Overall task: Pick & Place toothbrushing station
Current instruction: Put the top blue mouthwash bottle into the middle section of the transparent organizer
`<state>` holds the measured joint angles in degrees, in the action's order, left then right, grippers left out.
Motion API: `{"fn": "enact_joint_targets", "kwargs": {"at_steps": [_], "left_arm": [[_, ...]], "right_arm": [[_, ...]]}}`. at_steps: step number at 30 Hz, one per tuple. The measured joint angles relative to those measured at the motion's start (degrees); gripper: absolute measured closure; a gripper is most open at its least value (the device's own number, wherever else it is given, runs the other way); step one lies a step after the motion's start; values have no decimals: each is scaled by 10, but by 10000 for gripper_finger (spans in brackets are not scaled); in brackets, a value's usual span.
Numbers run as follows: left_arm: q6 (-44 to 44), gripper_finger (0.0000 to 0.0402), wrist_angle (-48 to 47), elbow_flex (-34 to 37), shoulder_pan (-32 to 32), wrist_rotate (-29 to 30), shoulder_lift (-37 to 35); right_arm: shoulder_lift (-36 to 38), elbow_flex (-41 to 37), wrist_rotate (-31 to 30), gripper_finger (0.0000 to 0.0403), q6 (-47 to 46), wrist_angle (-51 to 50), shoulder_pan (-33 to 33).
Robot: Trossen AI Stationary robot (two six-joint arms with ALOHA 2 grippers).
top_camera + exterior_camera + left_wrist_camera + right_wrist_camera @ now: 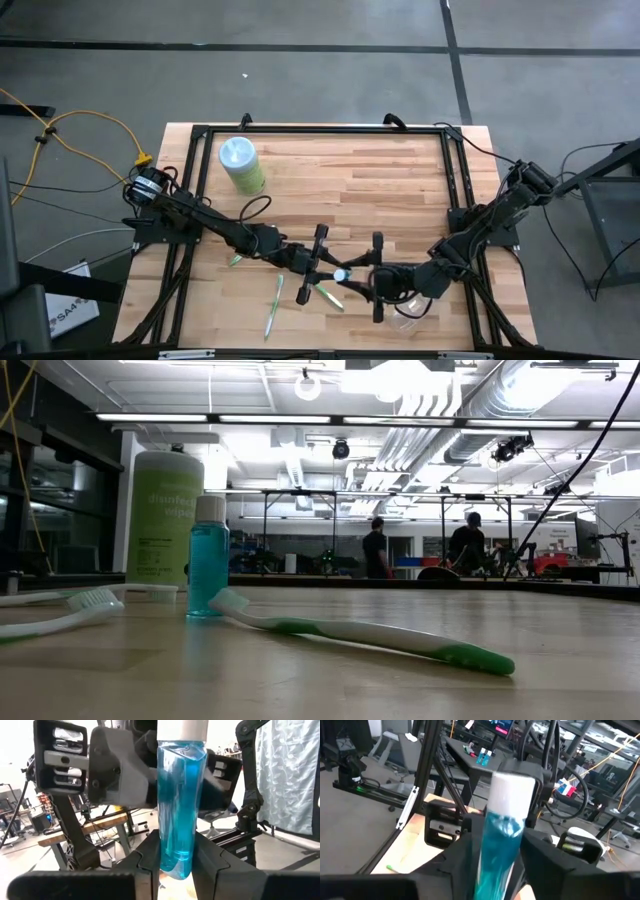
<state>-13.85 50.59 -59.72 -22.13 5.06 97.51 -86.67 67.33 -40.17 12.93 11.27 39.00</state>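
We have the small blue tube [180,805] up off the counter [400,190], between our two arms near the counter's front middle, in what looks like a handover. Our left tool [177,865] is narrowed onto the tube's lower end, the two dark fingers [150,860] pressing its sides. Our right tool [495,855] has the tube between its fingers too, but whether they press it or have already let go we cannot tell.

We judge the tube light and fairly stiff, with clear, smooth walls that could slip under a weak pinch. The white cap [182,727] is the rigid part; the body just below it, or the flat lower end, seems the safest place to grip. Squeezing the middle hard might bulge the liquid.

The clear plastic cup [405,318] sits just beside the right arm at the front edge; thin and easily tipped, we think. The green toothbrushes [272,310] lie flat on the counter near the left arm, slim and light, best taken at mid-handle.
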Motion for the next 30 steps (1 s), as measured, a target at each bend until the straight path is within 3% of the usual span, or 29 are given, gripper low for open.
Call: {"fn": "enact_joint_targets", "kwargs": {"at_steps": [7, 19, 30], "left_arm": [[0, 333, -6, 0, 0, 0, 0], [4, 333, -22, 0, 0, 3, 0], [6, 333, -31, 0, 0, 2, 0]], "right_arm": [[0, 0, -3, 227, 9, 22, 0], [2, 0, -13, 253, 54, 60, 0], [2, 0, -13, 253, 54, 63, 0]]}}
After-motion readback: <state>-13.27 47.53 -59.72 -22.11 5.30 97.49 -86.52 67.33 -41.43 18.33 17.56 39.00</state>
